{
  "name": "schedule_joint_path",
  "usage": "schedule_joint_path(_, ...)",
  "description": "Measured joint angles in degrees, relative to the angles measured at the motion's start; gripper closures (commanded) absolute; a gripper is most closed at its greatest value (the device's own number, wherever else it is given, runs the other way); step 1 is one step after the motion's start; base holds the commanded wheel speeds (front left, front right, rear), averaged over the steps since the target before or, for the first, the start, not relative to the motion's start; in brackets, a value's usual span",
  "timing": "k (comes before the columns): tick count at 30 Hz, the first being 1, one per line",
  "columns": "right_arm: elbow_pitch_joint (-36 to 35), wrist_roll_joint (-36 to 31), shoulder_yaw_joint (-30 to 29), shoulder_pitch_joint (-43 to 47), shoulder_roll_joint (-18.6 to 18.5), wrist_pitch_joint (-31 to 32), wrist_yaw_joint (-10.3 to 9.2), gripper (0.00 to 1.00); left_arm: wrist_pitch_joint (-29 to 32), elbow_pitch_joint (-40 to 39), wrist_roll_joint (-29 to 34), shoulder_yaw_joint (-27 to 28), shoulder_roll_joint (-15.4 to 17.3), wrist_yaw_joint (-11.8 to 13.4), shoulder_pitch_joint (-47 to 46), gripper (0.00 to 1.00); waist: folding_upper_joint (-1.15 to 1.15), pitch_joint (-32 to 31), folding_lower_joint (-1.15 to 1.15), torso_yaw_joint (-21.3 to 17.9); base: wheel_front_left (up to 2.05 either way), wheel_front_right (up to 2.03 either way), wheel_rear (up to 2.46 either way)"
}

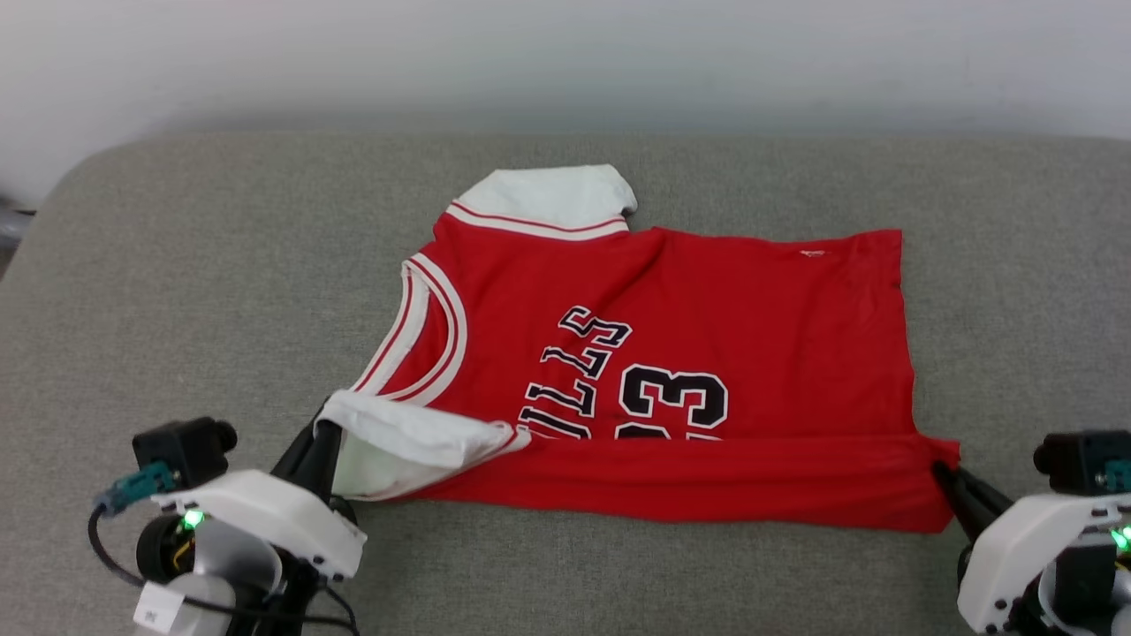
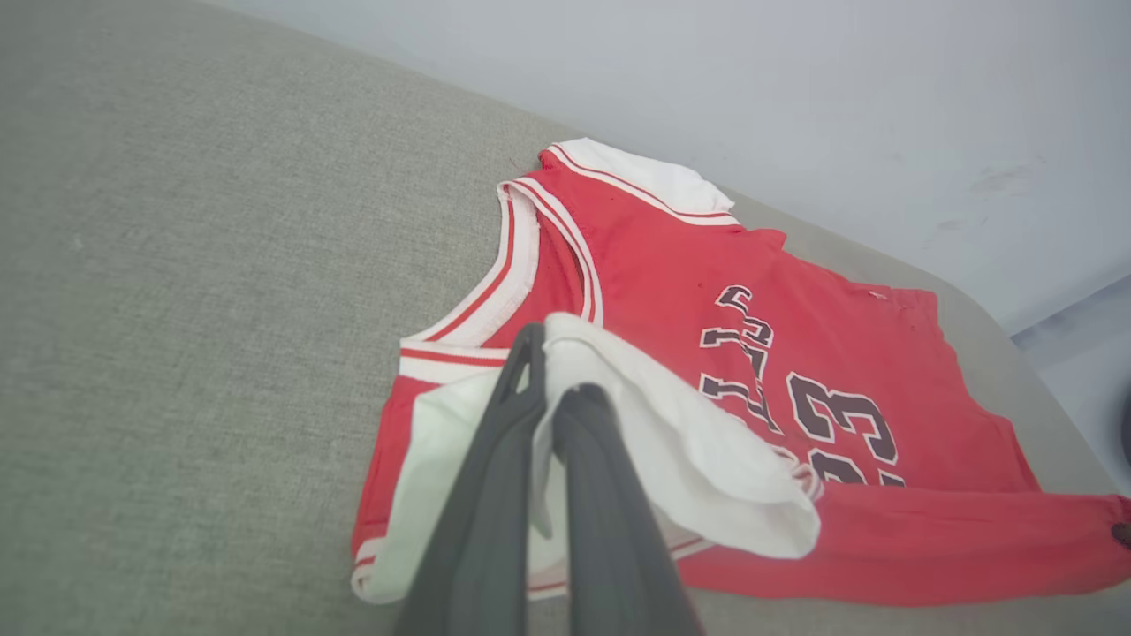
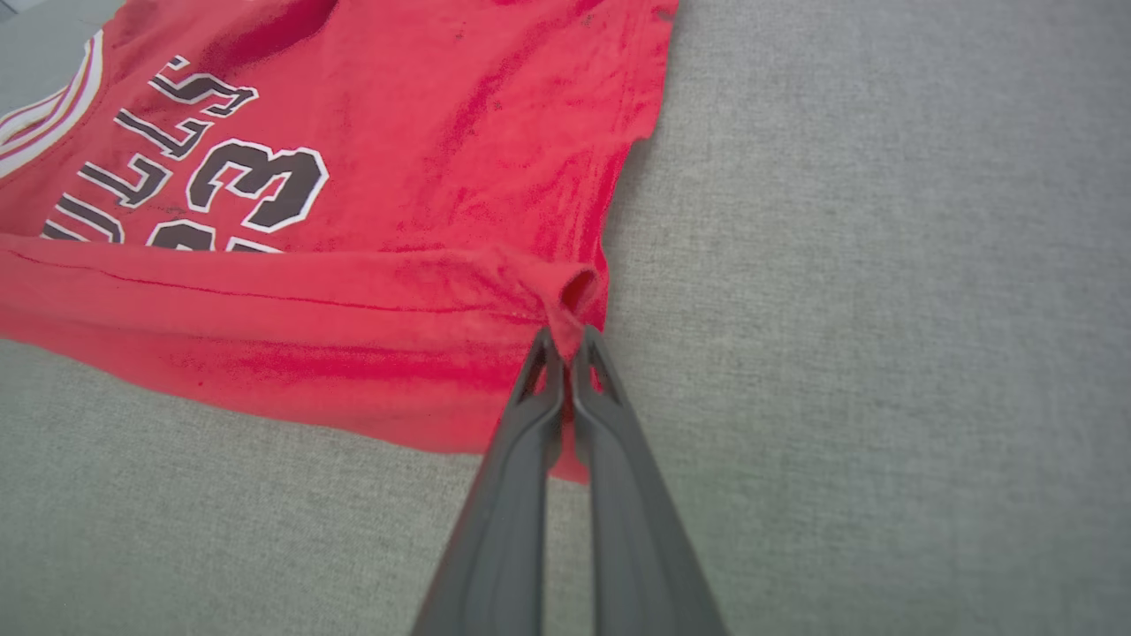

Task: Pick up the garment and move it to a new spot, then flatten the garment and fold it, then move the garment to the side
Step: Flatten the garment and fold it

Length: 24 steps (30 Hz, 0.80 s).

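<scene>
Left gripper [image 1: 325, 435], near edge: fingers pinched together on the garment [image 1: 707, 300], at its white shoulder panel. Right gripper [image 1: 942, 470]: clamped on the red hem corner. Garment lies sideways mid-surface, near long edge turned over in a band, covering part of the black lettering. Grey fabric surface [image 1: 177, 265] beneath; pale wall [image 1: 565, 62] behind.

Red garment [image 1: 707, 353] spread on a grey cushion [image 1: 177, 291]; left gripper [image 1: 323, 436] pinches its white sleeve, right gripper [image 1: 942, 472] its hem corner.
</scene>
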Motion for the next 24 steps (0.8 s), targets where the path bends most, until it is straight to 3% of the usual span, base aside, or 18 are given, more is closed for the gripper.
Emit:
schedule_joint_path(8,3.9,0.7,3.1,-8.4,-1.9,-0.8,0.0,1.0,-1.3,7.0,1.1,-0.8,-1.7,-1.7,-10.8,1.0,0.0,7.1,0.01,-0.4,0.0,0.0,0.0)
schedule_joint_path(15,8.8,1.5,5.1,-11.1,-2.3,-3.0,0.0,0.99,0.9,15.6,-0.3,-2.2,-2.8,-3.9,-14.3,1.0,0.0,9.5,0.0,-0.9,0.0,0.0,0.0)
schedule_joint_path(17,10.0,2.1,5.8,-11.4,-2.2,-4.0,0.0,0.54,2.0,17.8,-1.0,-2.7,-3.2,-4.7,-14.8,1.0,0.0,9.2,0.0,-1.0,0.0,0.0,0.0)
schedule_joint_path(18,10.5,2.4,6.1,-11.4,-2.1,-4.7,0.0,0.07,2.2,18.8,-1.2,-2.8,-3.3,-5.1,-15.0,0.85,0.0,8.8,0.0,-1.0,0.0,0.0,0.0)
schedule_joint_path(19,11.1,2.7,6.5,-11.4,-2.1,-5.1,-0.01,0.0,2.2,19.5,-1.5,-2.8,-3.4,-5.3,-15.1,0.6,0.0,8.4,-0.01,-1.1,0.0,0.0,0.0)
schedule_joint_path(21,11.5,3.1,7.1,-11.3,-1.9,-7.5,0.0,0.0,2.4,21.0,-1.7,-2.9,-3.4,-5.7,-15.1,0.0,0.0,7.6,0.0,-1.2,0.0,0.0,0.0)
schedule_joint_path(24,11.2,3.3,7.1,-11.1,-1.3,-13.6,-0.01,0.0,2.2,22.8,-2.0,-3.0,-3.3,-5.8,-15.1,0.0,0.0,6.1,-0.01,-1.4,0.0,0.0,0.0)
